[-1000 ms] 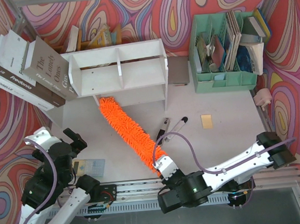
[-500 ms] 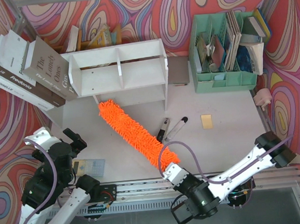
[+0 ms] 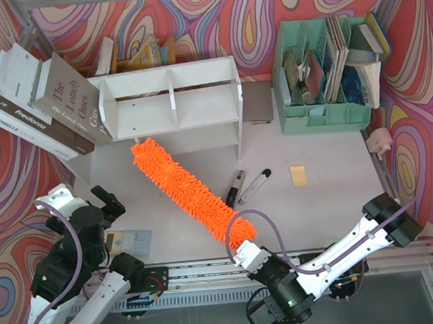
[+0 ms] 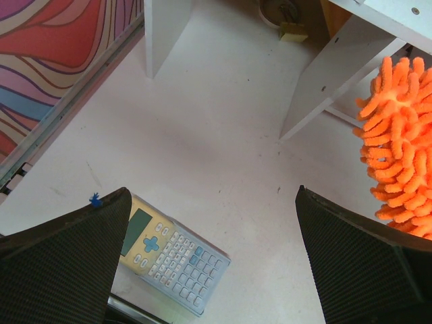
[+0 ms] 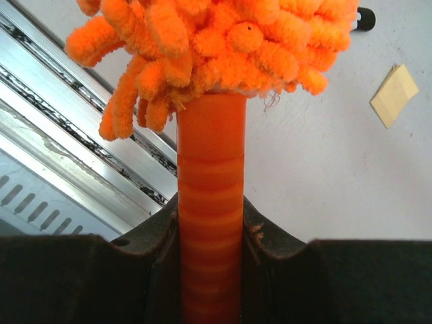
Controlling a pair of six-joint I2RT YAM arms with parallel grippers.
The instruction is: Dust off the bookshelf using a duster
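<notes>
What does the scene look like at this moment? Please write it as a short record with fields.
duster: orange, stretched diagonally over the table, fluffy end in front of the bookshelf's left half
bookshelf: white, upright, at the back of the table
right gripper: shut on the duster's handle
left gripper: open, holding nothing, above a calculator
duster touching bookshelf: cannot tell
nearby: two pens on the table, right of the duster
</notes>
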